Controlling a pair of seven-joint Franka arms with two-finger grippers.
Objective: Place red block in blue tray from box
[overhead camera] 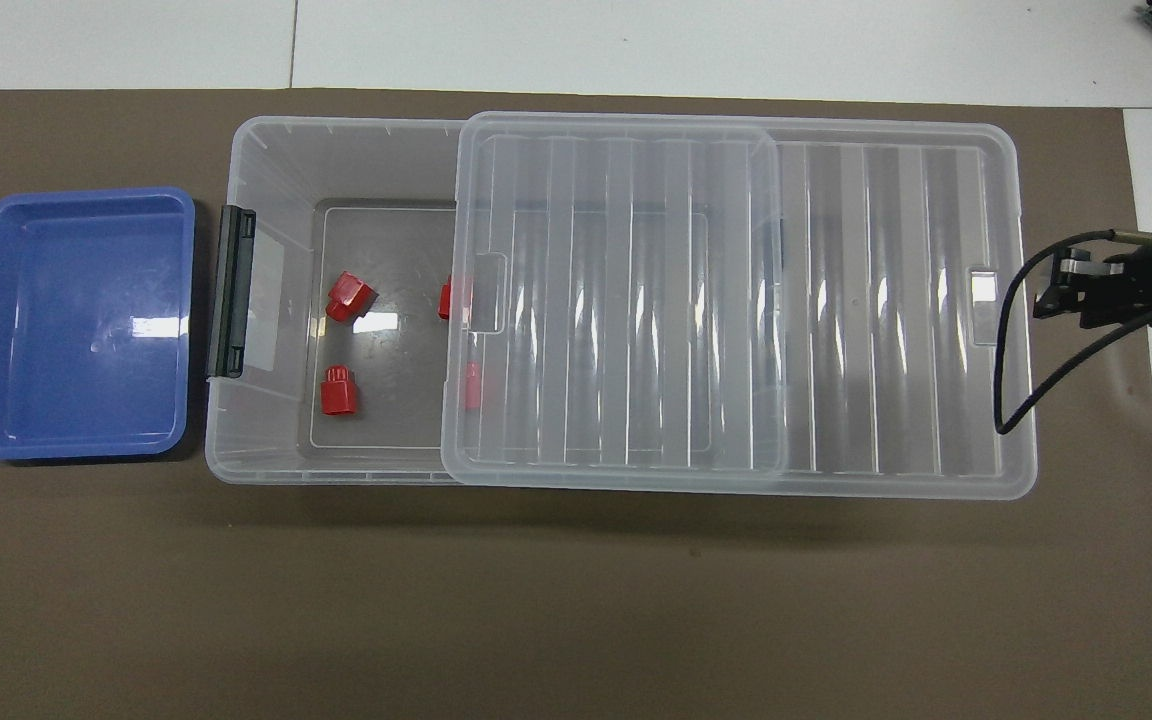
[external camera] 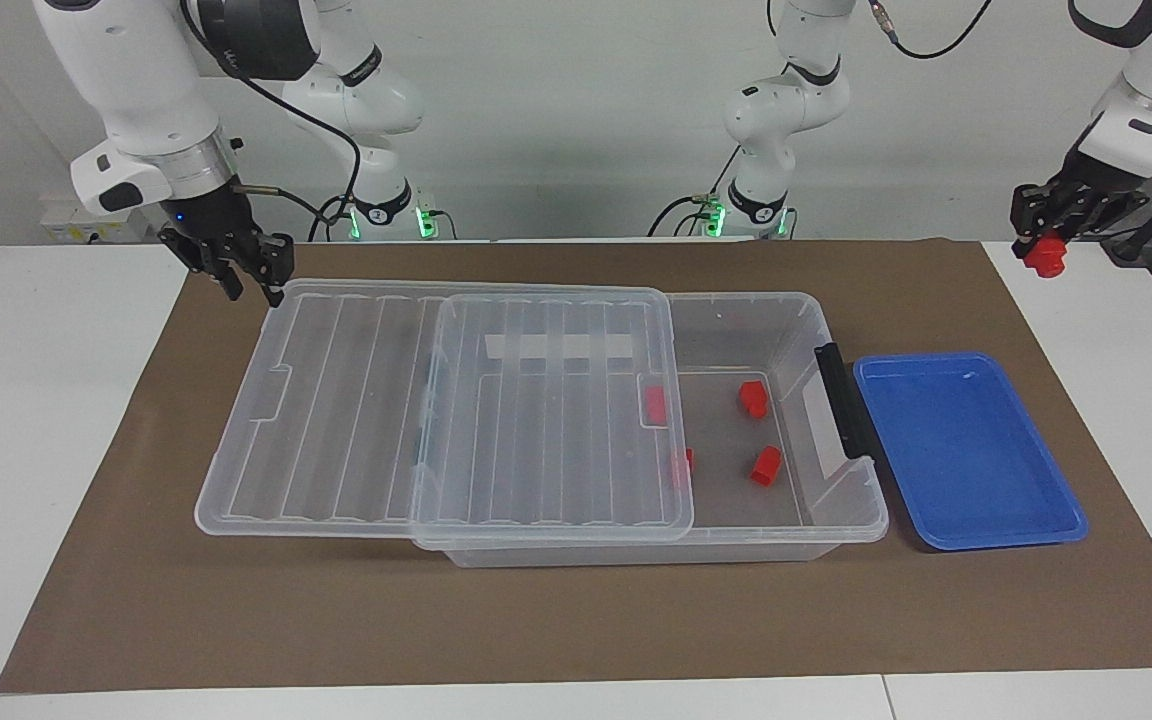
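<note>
Red block (external camera: 1043, 253) sits pinched in your left pincer (external camera: 1046, 243). Right pincer (external camera: 241, 272) is closing. Lower it squarely over the blue tray (external camera: 966, 450).

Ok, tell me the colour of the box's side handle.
Dark grey, nearly black; the handle on the box shows best in the facing view.

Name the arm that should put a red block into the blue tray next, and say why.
Left. The left gripper is shut on a red block, up in the air at the blue tray's end of the table. The right gripper hangs by the lid's end, carrying nothing.
</note>
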